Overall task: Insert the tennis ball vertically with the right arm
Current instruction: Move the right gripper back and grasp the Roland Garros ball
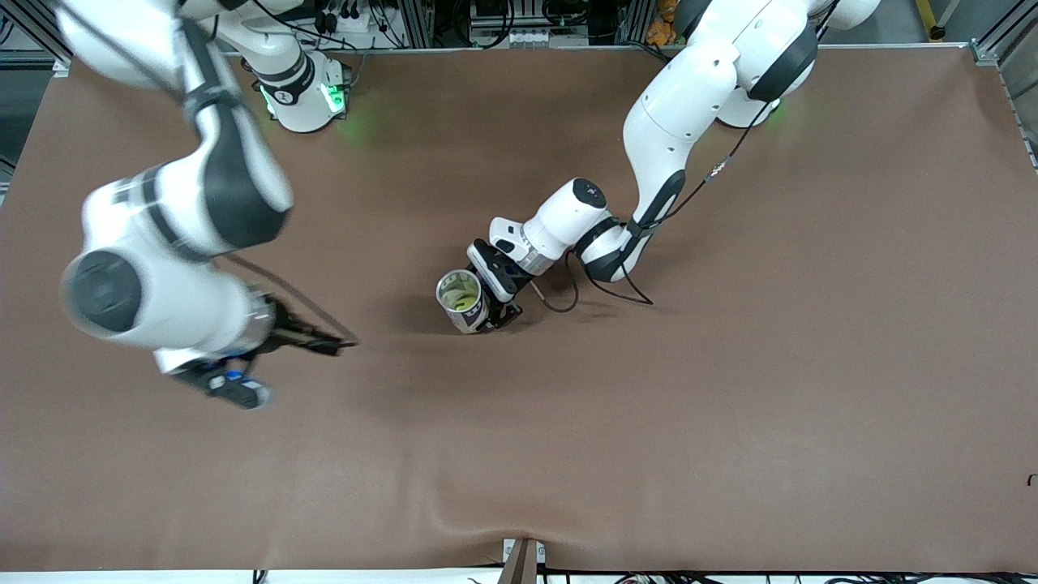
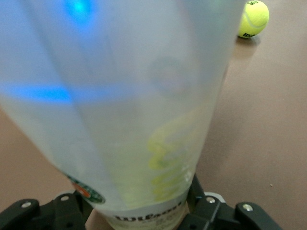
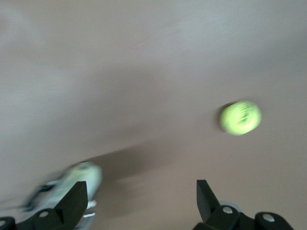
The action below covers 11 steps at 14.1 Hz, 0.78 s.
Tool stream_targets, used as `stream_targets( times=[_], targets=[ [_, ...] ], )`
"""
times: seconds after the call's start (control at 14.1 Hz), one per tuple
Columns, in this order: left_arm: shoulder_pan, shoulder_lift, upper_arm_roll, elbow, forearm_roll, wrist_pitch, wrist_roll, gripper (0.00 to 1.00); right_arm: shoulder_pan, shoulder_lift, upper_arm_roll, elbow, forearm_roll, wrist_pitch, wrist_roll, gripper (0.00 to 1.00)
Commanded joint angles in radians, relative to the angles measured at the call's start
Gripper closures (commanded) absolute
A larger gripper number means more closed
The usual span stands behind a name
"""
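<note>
Brown table [image 1: 730, 405] spreads under both arms, the largest thing in sight. Above its right-arm end the right arm [image 1: 162, 243] hangs in the air, blurred, and the right gripper [image 1: 243, 381] at its tip stands wide with nothing between its fingers [image 3: 72, 203]; in the right wrist view a tennis ball [image 3: 240, 117] lies alone on the bare table below this gripper, apart from both fingertips. The left arm [image 1: 673, 122], a loose black cable [image 1: 608, 292] looping at its wrist, reaches down to the middle of the table, where the left gripper [image 1: 495, 304] is set wide around a clear plastic tennis ball can [image 1: 462, 302], one finger pressed to each side of its wall. The can leans well over in that grip with its open mouth angled upward, and a yellow-green ball shows inside it, low down, seen through the cloudy wall in the left wrist view. The loose ball [image 2: 253, 19] rests on the table well clear of the held can.
</note>
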Motion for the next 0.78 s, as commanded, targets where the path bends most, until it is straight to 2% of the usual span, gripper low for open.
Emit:
stream_targets(
  times=[0.0,0.14,0.43,0.57,0.71],
  targets=[
    [-0.015,0.014,0.011,0.014,-0.013,0.017,0.005,0.23,-0.027,-0.009,0.021,-0.154,-0.145,0.044,-0.103,0.0],
    [-0.015,0.016,0.011,0.012,-0.012,0.017,0.005,0.22,-0.057,-0.026,0.021,-0.285,-0.181,0.133,-0.188,0.0],
    [-0.015,0.014,0.011,0.014,-0.012,0.015,0.005,0.21,-0.128,-0.103,0.023,-0.605,-0.181,0.446,-0.314,0.0],
    [-0.015,0.014,0.011,0.014,-0.013,0.017,0.005,0.2,-0.169,-0.109,0.023,-0.693,-0.181,0.567,-0.397,0.0],
    [-0.015,0.014,0.011,0.014,-0.013,0.017,0.005,0.2,-0.22,-0.101,0.024,-0.735,-0.18,0.626,-0.517,0.0]
  ],
)
